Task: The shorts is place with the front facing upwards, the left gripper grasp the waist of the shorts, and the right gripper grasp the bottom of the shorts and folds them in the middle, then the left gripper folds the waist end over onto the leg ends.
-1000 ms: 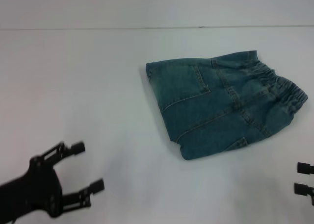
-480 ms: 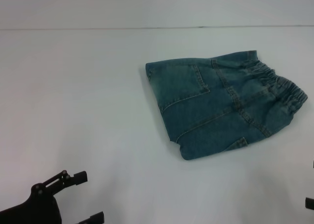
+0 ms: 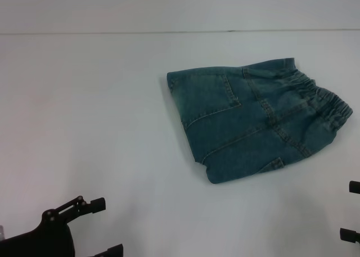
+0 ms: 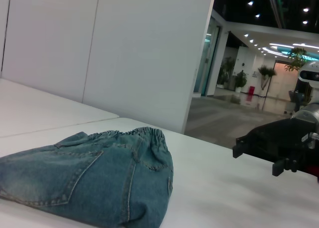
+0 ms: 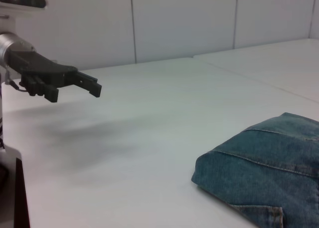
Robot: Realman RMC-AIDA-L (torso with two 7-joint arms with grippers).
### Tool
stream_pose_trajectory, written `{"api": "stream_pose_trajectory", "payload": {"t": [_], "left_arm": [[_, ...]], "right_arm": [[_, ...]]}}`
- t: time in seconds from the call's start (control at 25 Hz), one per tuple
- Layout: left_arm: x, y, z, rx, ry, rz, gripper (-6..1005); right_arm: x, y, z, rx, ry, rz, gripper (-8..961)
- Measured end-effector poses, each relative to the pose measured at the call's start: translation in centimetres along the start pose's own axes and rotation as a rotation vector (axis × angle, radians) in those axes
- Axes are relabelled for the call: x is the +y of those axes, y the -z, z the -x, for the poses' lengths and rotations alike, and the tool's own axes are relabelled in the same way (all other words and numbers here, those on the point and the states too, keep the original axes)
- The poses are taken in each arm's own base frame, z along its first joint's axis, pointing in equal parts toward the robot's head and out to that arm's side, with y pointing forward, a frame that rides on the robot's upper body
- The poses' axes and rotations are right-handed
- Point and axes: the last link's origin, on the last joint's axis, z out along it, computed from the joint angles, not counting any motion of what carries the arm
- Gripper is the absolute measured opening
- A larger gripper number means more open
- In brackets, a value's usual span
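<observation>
The shorts lie folded into a compact teal denim packet at the centre-right of the white table, with a patch pocket showing on top. The waist of the shorts, a puckered elastic band, lies at the packet's right end; it also shows in the left wrist view as the waist. I cannot make out the leg hems. My left gripper hovers open at the near left, far from the shorts. My right gripper is open at the near right edge, holding nothing.
A seam line crosses the table at the back. In the left wrist view the right gripper hangs beyond the shorts. In the right wrist view the left gripper floats over bare table.
The left gripper has dropped back toward the near edge, away from the shorts. The right gripper slipped almost out of view, and both its fingertips show again now. The shorts have not moved.
</observation>
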Motion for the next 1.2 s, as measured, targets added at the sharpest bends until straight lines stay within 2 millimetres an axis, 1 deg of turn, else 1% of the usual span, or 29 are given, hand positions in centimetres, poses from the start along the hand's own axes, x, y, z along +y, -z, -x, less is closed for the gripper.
{"api": "stream_pose_trajectory", "payload": {"t": [0.4, 0.96, 1.08, 1.2], "left_arm": [[-0.4, -0.4, -0.3, -0.023, 0.014, 0.028, 937], [-0.9, -0.6, -0.6, -0.031, 0.011, 0.032, 937], [-1.0, -0.5, -0.6, -0.033, 0.009, 0.025, 937], [-1.1, -0.5, -0.6, -0.035, 0.008, 0.023, 937]], "right_arm": [[-0.9, -1.4, 0.2, 0.033, 0.02, 0.021, 945], [-1.1, -1.8, 0.6, 0.023, 0.036, 0.031, 945], [-1.3, -2.8, 1.2, 0.005, 0.066, 0.053, 945], [-1.5, -4.5, 2.0, -0.002, 0.094, 0.114, 945]]}}
